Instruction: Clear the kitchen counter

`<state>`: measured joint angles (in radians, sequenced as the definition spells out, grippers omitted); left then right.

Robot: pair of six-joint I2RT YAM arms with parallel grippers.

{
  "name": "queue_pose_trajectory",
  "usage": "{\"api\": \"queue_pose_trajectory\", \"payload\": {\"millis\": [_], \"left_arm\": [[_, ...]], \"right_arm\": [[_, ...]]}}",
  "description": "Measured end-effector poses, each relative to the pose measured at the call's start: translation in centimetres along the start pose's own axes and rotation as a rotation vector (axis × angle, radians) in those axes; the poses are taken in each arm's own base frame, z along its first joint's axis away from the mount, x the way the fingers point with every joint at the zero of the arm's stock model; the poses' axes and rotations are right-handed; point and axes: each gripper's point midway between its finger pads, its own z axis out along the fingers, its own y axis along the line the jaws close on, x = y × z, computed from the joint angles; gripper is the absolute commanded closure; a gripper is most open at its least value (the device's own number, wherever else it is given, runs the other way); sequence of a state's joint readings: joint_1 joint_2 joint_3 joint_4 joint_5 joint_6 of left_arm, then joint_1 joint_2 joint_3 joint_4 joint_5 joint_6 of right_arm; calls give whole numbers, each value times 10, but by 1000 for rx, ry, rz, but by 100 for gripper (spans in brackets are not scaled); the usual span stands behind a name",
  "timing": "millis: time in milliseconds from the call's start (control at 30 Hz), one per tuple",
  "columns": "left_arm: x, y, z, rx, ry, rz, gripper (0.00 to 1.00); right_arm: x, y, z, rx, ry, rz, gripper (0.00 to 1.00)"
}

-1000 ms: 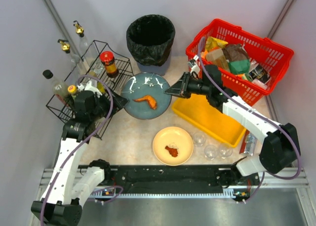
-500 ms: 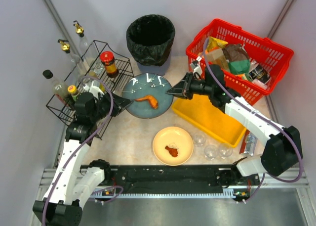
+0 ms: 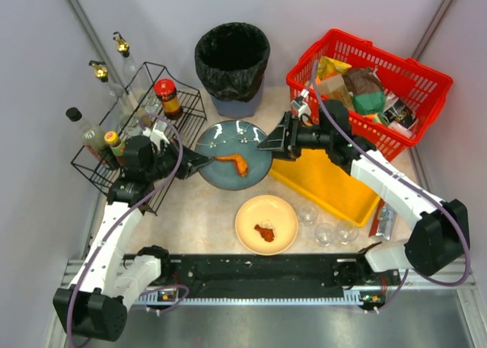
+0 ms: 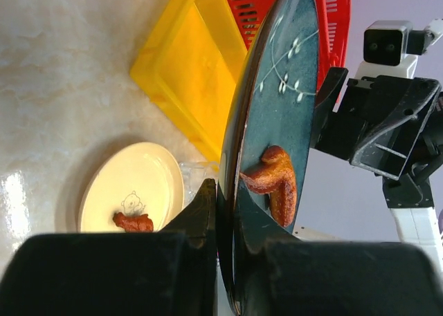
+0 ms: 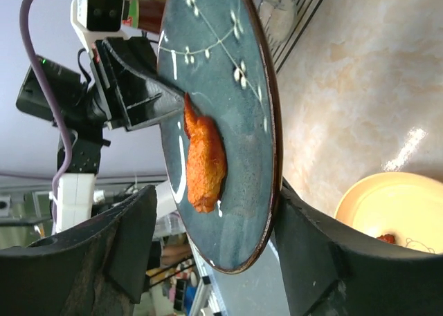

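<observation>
A dark blue plate (image 3: 237, 138) carrying an orange chicken wing (image 3: 233, 162) hangs well above the kitchen counter (image 3: 204, 209), between the two arms. My left gripper (image 3: 199, 163) is shut on the plate's left rim. The left wrist view shows the plate (image 4: 277, 101) edge-on, pinched between the left gripper's (image 4: 223, 191) black fingers, with the wing (image 4: 273, 183) on its face. My right gripper (image 3: 268, 144) stands open at the plate's right rim. In the right wrist view its fingers (image 5: 216, 191) straddle the plate (image 5: 221, 88) with a wide gap on the wing's (image 5: 205, 161) side.
A cream plate (image 3: 283, 211) with a food scrap lies near the front. A yellow tray (image 3: 327, 182) and red basket (image 3: 426, 81) of groceries stand on the right, with glasses (image 3: 326, 232) in front of the tray. A black bin (image 3: 232, 55) stands at the back, a wire rack (image 3: 179, 123) with bottles on the left.
The left gripper has closed on the plate's left rim. The right gripper has opened off the right rim. The plate has shifted slightly right and toward the front.
</observation>
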<state>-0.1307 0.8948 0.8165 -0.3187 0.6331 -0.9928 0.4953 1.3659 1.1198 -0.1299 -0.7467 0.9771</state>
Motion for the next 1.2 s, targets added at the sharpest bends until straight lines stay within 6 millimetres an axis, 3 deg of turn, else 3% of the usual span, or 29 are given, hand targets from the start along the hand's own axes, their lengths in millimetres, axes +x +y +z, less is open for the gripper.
{"api": "queue_pose_trajectory", "payload": {"millis": [300, 467, 533, 667, 733, 767, 800, 867, 900, 1067, 1200], "left_arm": [[1, -8, 1, 21, 27, -9, 100], [5, -9, 3, 31, 59, -36, 100], [6, -10, 4, 34, 71, -38, 100], [4, -15, 6, 49, 81, -32, 100], [2, -19, 6, 57, 76, -25, 100], [1, -20, 5, 59, 73, -12, 95], [0, -20, 5, 63, 70, 0, 78], [-1, -24, 4, 67, 64, 15, 54], [-3, -27, 4, 73, 63, 18, 37], [-16, -51, -3, 97, 24, 93, 9], [-32, -63, -10, 75, -52, 182, 4]], "right_arm": [[3, 7, 0, -44, 38, -63, 32], [1, 6, 8, -54, 54, -86, 35], [2, 4, 11, -52, 59, -90, 46], [1, -5, 17, -38, 68, -87, 87], [1, -10, 20, -24, 70, -73, 100], [1, -10, 20, -21, 70, -54, 100], [0, -10, 20, -19, 67, -39, 100], [-2, -8, 20, -18, 62, -34, 100], [-4, -5, 20, -25, 58, -44, 100], [-12, 1, 21, -3, 26, -42, 100], [-33, 9, 19, 26, -29, -1, 100]]}}
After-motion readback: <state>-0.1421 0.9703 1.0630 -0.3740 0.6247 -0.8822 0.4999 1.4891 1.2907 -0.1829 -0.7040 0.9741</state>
